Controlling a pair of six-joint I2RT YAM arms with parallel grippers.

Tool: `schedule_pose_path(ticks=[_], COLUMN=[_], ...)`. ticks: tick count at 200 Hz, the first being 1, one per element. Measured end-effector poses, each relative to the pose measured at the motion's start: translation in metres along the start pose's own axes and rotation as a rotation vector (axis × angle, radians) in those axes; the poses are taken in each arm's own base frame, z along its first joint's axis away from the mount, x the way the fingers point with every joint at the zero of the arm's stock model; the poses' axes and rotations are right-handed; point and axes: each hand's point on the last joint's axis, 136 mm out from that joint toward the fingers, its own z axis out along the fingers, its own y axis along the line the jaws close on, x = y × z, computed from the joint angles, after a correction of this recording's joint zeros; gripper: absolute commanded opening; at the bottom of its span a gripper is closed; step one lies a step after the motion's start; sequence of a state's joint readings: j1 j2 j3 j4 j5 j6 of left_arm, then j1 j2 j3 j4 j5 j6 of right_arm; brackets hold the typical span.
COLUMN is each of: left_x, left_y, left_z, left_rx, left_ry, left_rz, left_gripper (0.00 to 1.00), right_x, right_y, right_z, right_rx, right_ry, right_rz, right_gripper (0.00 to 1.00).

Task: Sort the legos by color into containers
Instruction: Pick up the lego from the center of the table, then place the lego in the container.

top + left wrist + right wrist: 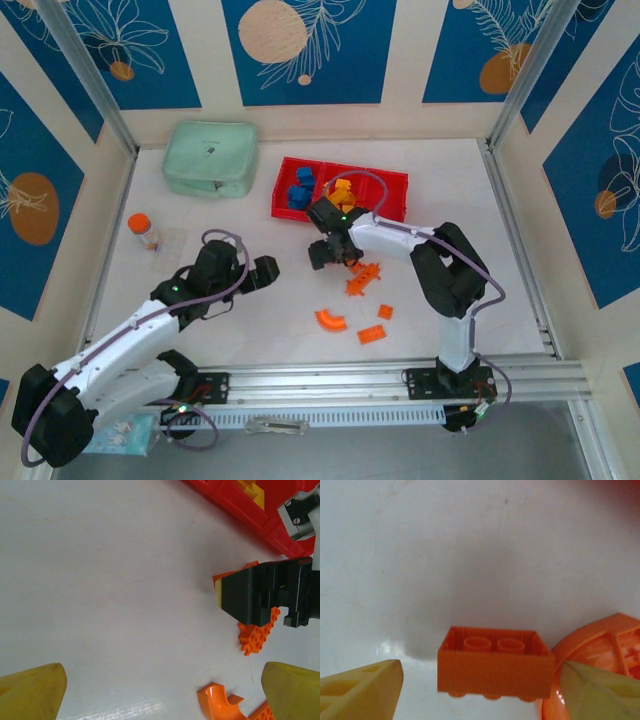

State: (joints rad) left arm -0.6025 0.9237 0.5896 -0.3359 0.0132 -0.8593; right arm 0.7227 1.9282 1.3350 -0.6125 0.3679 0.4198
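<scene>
Orange brick (495, 667) lies on its side between the right gripper's (480, 680) jaws.

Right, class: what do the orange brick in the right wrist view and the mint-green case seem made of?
Orange brick: hard moulded plastic, semi-gloss; crisp edges, moulded tubes. Mint-green case: probably soft fabric, matte; rounded, slightly sagging corners.

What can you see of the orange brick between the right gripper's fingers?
The orange brick is glossy plastic and rectangular. Its hollow underside, with two round tubes, faces the image's top. Stud bumps peek along its lower edge, so it looks tipped sideways. It rests on the white table between the right gripper's open yellow fingers, neither clearly touching it. An orange curved piece sits close on its right.
</scene>
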Motion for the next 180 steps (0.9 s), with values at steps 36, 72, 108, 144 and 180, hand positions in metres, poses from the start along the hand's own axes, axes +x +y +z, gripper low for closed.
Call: schedule_pose_path(ticks=[36,72,108,144,180], left_x=[-0.001,-0.002,-0.001,0.003,0.004], left_y=[0.001,0.003,0.005,0.005,-0.005], left_z=[0.0,0.0,0.003,0.009,0.02], left_rx=[-0.008,-0.015,-0.026,-0.037,-0.025], left_ry=[-0.007,-0.012,-0.006,0.026,0.076], left_rz=[0.0,0.0,0.0,0.002,0.023], left_gripper=[0.99,0.99,0.99,0.99,0.99], right_x=[-0.007,-0.005,-0.006,-0.016,-0.049], right_y=[-0.001,0.0,0.0,-0.005,-0.04], right_z=[0.006,0.011,0.01,-0.01,-0.064], right_rx=[0.022,0.03,0.029,0.0,-0.033], right_ry=[-0.004,0.007,0.005,-0.031,-0.168], right_rz=[-0.002,-0.017,-0.029,-0.008,0.082], right_gripper=[0.66,0.57,0.47,0.46,0.46])
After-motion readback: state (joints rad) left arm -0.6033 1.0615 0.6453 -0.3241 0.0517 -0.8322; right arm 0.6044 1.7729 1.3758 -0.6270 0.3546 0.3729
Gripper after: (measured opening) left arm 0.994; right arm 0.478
